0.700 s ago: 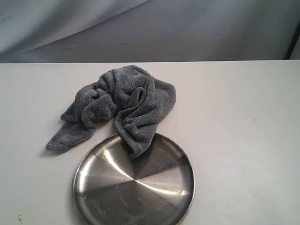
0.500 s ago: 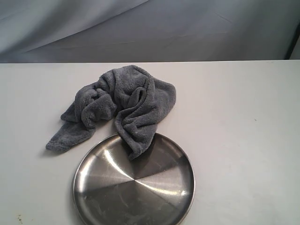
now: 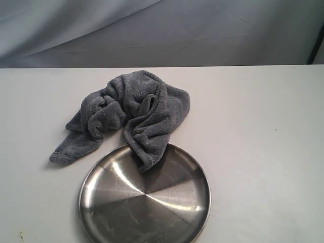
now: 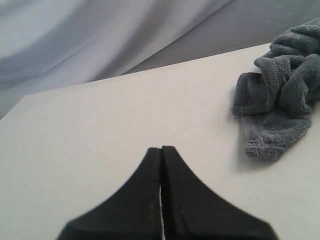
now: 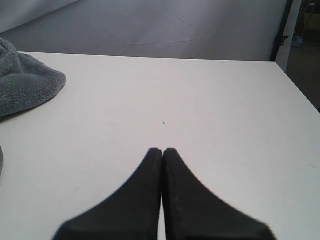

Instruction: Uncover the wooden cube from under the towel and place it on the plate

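A dark grey fluffy towel (image 3: 132, 115) lies bunched on the white table, one end draped over the far rim of the round steel plate (image 3: 174, 212) near the front edge. The wooden cube is hidden; none of it shows. The towel's left end (image 4: 277, 110) appears in the left wrist view, well off to the side of my left gripper (image 4: 161, 148), which is shut with nothing in it. My right gripper (image 5: 163, 149) is shut and empty too, with a corner of the towel (image 5: 25, 85) far to its side. Neither gripper shows in the exterior view.
The white table (image 3: 258, 152) stretches bare to the right of the plate and towel. A grey cloth backdrop (image 3: 162, 30) hangs behind the table's far edge. A dark upright post (image 5: 281, 30) stands past the table's corner in the right wrist view.
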